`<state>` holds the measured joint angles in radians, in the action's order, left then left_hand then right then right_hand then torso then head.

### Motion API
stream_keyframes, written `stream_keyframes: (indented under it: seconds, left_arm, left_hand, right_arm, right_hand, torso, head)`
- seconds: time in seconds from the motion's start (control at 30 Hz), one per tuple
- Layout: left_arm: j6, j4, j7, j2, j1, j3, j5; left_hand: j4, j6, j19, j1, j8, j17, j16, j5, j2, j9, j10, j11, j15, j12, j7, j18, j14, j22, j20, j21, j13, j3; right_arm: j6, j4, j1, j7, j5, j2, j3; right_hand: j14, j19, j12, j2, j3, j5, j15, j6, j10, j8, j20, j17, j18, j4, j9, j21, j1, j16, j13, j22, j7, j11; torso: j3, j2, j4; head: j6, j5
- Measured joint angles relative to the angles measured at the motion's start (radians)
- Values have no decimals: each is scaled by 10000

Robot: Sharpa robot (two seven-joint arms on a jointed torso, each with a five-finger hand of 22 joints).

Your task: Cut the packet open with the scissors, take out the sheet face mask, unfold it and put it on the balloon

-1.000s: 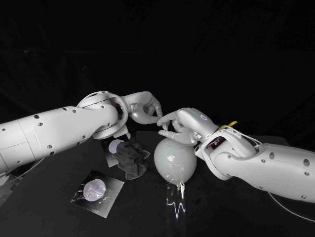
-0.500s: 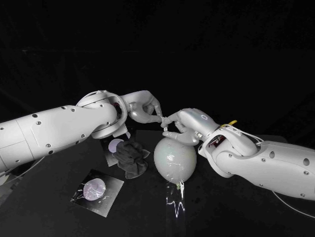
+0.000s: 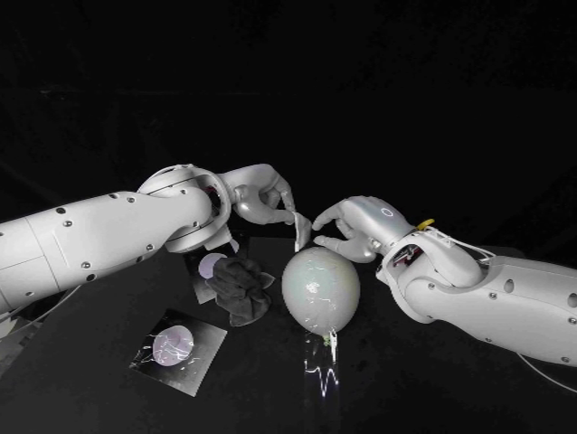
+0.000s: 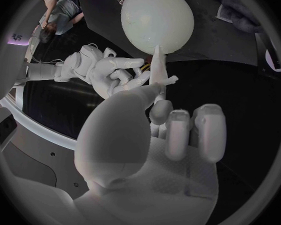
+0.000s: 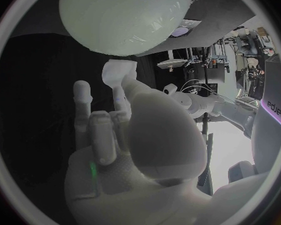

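Currently the left hand (image 3: 265, 197) is pinching the folded sheet face mask (image 3: 297, 231) just above the balloon (image 3: 321, 287), while the right hand (image 3: 347, 231) is hovering beside it, its grip impossible to tell, and the limp, probably slippery sheet is likely needing a gentle edge pinch.

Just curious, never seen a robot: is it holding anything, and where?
The left hand pinches the folded sheet mask by its top end, above the balloon. Whether the right hand touches it cannot be told.

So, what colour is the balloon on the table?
Plain off-white, without any pattern. The balloon shows best in the left wrist view.
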<state>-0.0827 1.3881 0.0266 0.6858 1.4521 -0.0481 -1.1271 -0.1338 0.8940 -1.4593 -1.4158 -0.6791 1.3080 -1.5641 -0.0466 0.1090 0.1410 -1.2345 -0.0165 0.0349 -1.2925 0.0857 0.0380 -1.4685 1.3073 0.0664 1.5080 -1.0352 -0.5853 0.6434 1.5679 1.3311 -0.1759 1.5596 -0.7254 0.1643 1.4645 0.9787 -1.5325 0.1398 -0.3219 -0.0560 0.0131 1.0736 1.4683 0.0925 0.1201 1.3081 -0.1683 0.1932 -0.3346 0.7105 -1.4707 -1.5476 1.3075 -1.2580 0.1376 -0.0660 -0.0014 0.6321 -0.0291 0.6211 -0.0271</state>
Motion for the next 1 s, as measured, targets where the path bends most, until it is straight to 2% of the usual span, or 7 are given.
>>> stream_keyframes:
  seconds: [0.3,0.63,0.73,0.8,1.0]
  left_arm:
    - [0,35,7,4,0,0,49]
    - [0,-48,55,-54,0,0,126]
    - [0,-55,70,-68,0,0,158]
    - [0,-60,86,-76,0,0,195]
    - [5,-102,150,-122,1,0,294]
  left_hand:
    - [-27,-18,0,26,-40,0,-32,1,26,0,1,0,-1,0,-12,-1,0,2,0,-27,-2,-27]
    - [-28,-33,-40,64,-62,0,-31,2,65,0,1,-1,-1,1,1,0,1,6,-40,-33,-30,-28]
    - [14,-34,-40,72,-115,0,-31,5,73,0,1,-1,-1,1,0,0,1,7,-40,-34,-30,-129]
    - [21,-37,-40,72,-119,0,-31,7,73,1,1,-1,-1,1,-1,0,1,8,-39,-34,-29,-229]
    - [-61,-71,-40,72,-166,0,-30,40,75,0,-6,6,-2,1,1,0,2,9,-40,-8,-29,-313]
  right_arm:
    - [-48,-93,-1,-491,67,40,0]
    - [498,145,-10,-248,-611,70,0]
    - [675,198,-11,-104,-1061,79,-2]
    - [773,272,-14,-22,-1364,87,-2]
    - [892,353,-23,-6,-1939,230,-2]
  right_hand:
    - [0,0,56,144,-78,0,0,-2,0,0,0,-8,3,87,71,-39,279,3,5,0,2,0]
    - [-1,53,59,359,187,38,0,-50,-1,-65,54,-7,67,543,127,-147,859,7,6,-37,49,0]
    - [-1,53,117,431,464,-9,0,-70,-1,-79,54,-6,68,821,140,-203,1229,13,6,6,68,0]
    - [-1,53,117,415,639,-79,0,-70,-1,-79,54,-3,69,957,150,-254,1485,28,5,8,68,0]
    - [-1,8,208,243,1269,-215,0,-70,-1,-79,17,1,71,983,177,-423,2118,43,-2,8,67,0]
  torso:
    - [-4,1,-6]
    - [-7,1,-9]
    - [-5,1,-10]
    - [-2,1,-10]
    - [-2,1,1]
  head:
    - [0,13]
    - [-13,34]
    - [-19,35]
    - [-19,35]
    - [-7,39]
